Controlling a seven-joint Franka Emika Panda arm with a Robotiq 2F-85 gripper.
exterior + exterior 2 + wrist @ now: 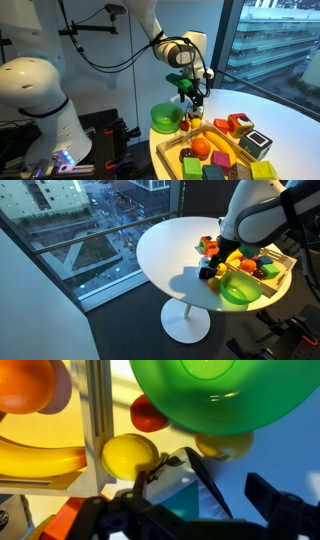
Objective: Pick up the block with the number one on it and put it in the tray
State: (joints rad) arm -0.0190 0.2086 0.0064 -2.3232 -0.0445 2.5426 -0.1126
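we see the gripper hanging low over the round white table, just beside the green bowl and above the corner of the light wooden tray that faces the bowl. its jaws are released and spread wide, with nothing grasped. in the wrist view the dark fingers reach in from the bottom edge. partly behind one of them shows a small pale face with a teal-green patch, which we take for the block with the number one. it sits on the table outside the tray, near the tray's raised rim. we cannot tell whether a finger touches it, and its numeral is too blurred to read. in both exterior views the block can be seen on the table just under the gripper. a lemon and a small red fruit lie on the table between the bowl and the rim, close to the block. inside the tray we see an orange and a banana. red-orange blocks and a dark-framed white cube stand at the tray's far side, well apart from the gripper; whether they rest in the tray or beside it we cannot tell.
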